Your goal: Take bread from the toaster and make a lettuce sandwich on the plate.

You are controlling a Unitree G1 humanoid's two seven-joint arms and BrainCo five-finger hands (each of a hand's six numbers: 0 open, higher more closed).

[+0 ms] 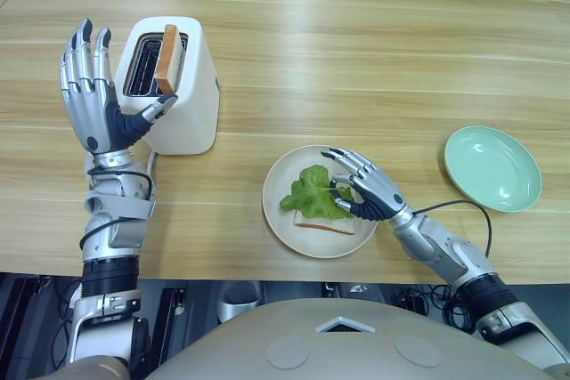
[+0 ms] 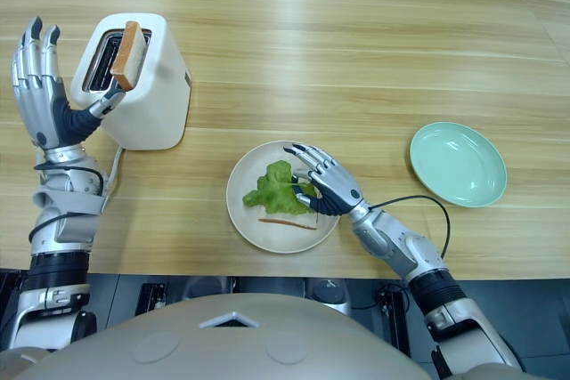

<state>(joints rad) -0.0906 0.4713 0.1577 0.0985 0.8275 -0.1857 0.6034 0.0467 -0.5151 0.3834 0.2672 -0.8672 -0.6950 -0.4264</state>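
A white toaster (image 1: 191, 95) stands on the left part of the wooden surface (image 1: 356, 60). One browned slice of bread (image 1: 169, 60) sticks up out of the slot nearer the toaster's right side, leaning a little. The left hand (image 1: 87, 86) is held upright just to the left of the toaster. It is released and holds nothing, with its fingers straight and pointing away from the robot. Its thumb reaches over the toaster's near end, by the near end of the bread. Near the front edge of the surface, right of the toaster and well apart from it, sits a round cream plate (image 1: 278, 220). On the plate lies a second slice of bread (image 1: 328, 225), flat, with a leaf of green lettuce (image 1: 313, 191) on top that covers most of it and spills over toward the plate's left side. The right hand (image 1: 372, 186) lies over the right edge of the lettuce, palm down; I cannot tell whether it is grasping the leaf or has let it go. Further right, apart from the plate, is a pale green dish (image 1: 492, 168). A black cable (image 1: 468, 205) loops across the surface between the dish and the right wrist.
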